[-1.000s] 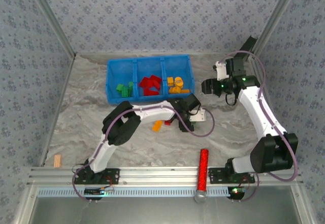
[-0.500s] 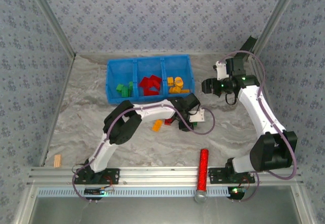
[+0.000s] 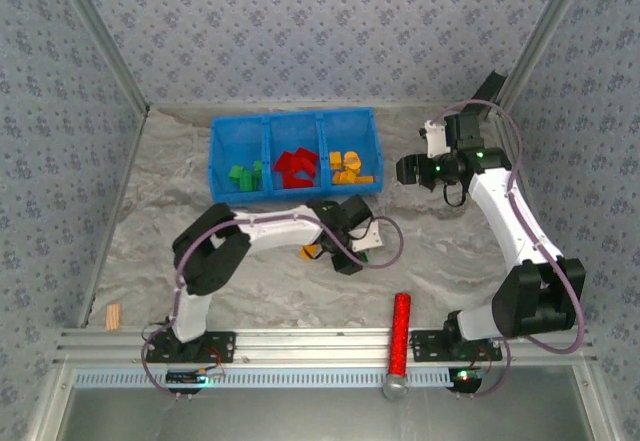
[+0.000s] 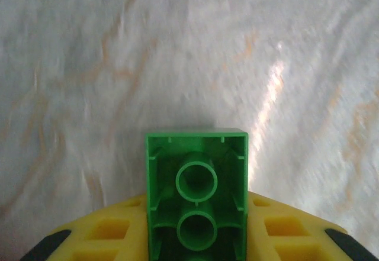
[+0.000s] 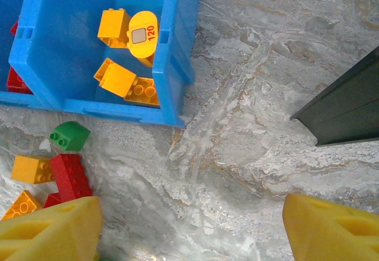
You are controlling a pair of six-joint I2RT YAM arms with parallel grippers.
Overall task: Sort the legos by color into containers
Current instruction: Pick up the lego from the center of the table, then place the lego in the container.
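1. The left end effector (image 4: pixel 197 240) was clamped tight on a green brick (image 4: pixel 196 172), whose hollow underside faced the wrist camera. That pinch across the brick's sides looked secure enough for carrying.
2. In the top view it sat at 6 o'clock of the blue tray (image 3: pixel 215 166), beside a loose orange brick (image 3: pixel 310 252), where the unsorted pieces lay on the desk (image 3: pixel 150 221).
3. The green compartment (image 3: pixel 243 174) lay at about 10 o'clock from it and was the likely drop spot.
4. The right end effector (image 5: pixel 189 225) hovered at 3 o'clock of the tray, spread wide and empty, probably parked clear.
5. Red bricks (image 3: pixel 295 168) sat in the middle compartment and orange-yellow bricks (image 3: pixel 347 167) in the right.
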